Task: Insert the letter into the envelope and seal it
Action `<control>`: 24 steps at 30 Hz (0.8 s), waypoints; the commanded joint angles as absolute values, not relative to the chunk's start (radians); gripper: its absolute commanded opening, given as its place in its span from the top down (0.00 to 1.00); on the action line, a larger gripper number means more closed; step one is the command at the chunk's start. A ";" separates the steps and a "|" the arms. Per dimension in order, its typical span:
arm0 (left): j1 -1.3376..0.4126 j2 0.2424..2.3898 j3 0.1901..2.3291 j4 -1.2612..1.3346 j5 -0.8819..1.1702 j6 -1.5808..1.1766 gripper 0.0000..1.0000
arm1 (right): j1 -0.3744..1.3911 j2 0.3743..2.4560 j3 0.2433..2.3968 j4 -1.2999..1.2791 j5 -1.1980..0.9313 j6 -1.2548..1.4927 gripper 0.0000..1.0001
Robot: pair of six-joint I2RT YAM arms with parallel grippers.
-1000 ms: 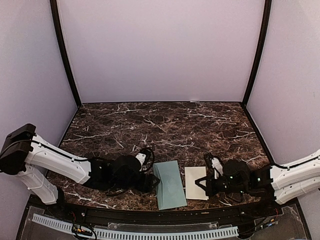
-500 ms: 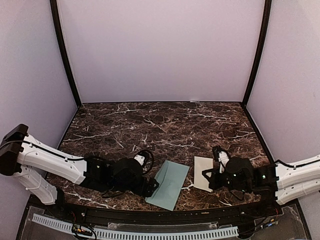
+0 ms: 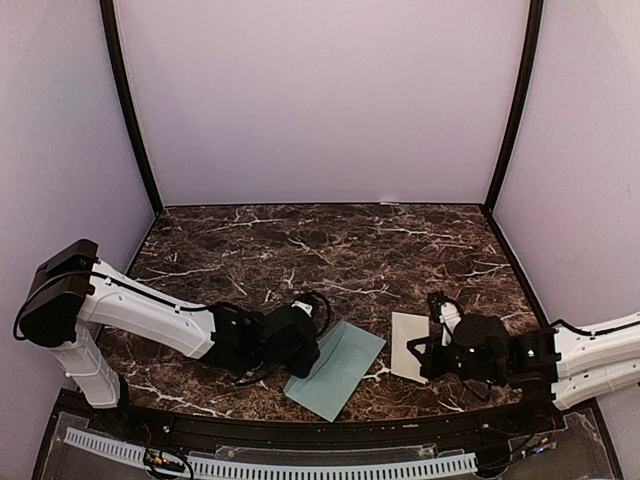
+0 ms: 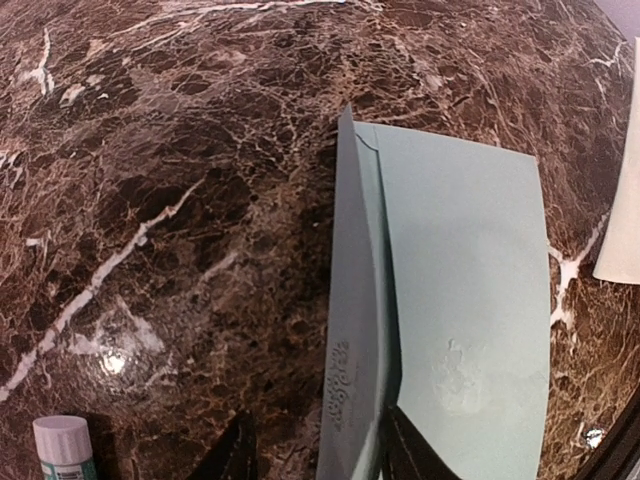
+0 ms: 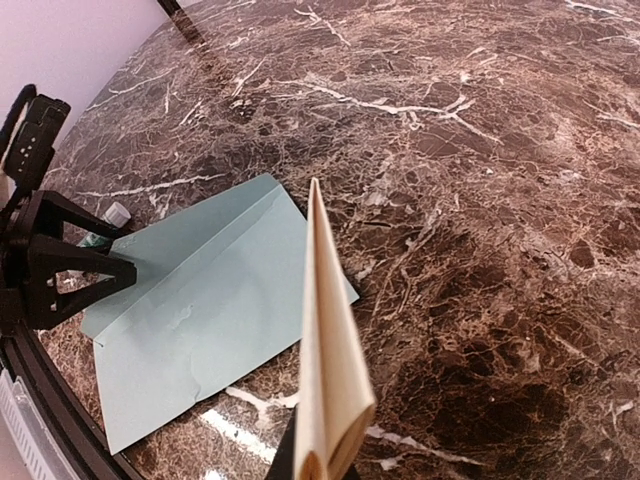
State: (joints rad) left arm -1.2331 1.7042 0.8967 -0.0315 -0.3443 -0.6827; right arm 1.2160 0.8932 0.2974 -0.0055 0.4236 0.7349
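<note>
Only one envelope [image 3: 336, 367] — left pincer [image 3: 311, 357] closing on its flap; right pincer [image 3: 418, 352] grips one letter [image 3: 409, 345]

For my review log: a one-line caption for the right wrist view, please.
Right gripper holds the folded cream letter edge-on above the marble table, teal envelope lying flat beyond.

The gripper [image 4: 312, 455] is closing on the envelope's [image 4: 470, 300] raised flap.

I count one teal envelope [image 3: 335, 369] on the marble surface [image 3: 330, 250], one folded cream letter [image 3: 410, 346] to its right, and one small white-capped tube [image 4: 63, 448] to its left.
</note>
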 commanded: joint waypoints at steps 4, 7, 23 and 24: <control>-1.196 1.742 0.906 -0.028 -0.284 -0.637 0.64 | 1.223 0.872 0.319 0.004 0.446 0.727 1.00; -1.187 1.768 0.907 -0.012 -0.237 -0.629 0.66 | 1.223 0.874 0.319 0.004 0.446 0.727 1.00; -1.172 1.770 0.891 0.060 -0.189 -0.594 1.00 | 1.223 0.852 0.325 0.003 0.474 0.711 1.00; -1.172 1.757 0.894 0.060 -0.201 -0.588 1.00 | 1.223 0.839 0.325 0.004 0.483 0.707 1.00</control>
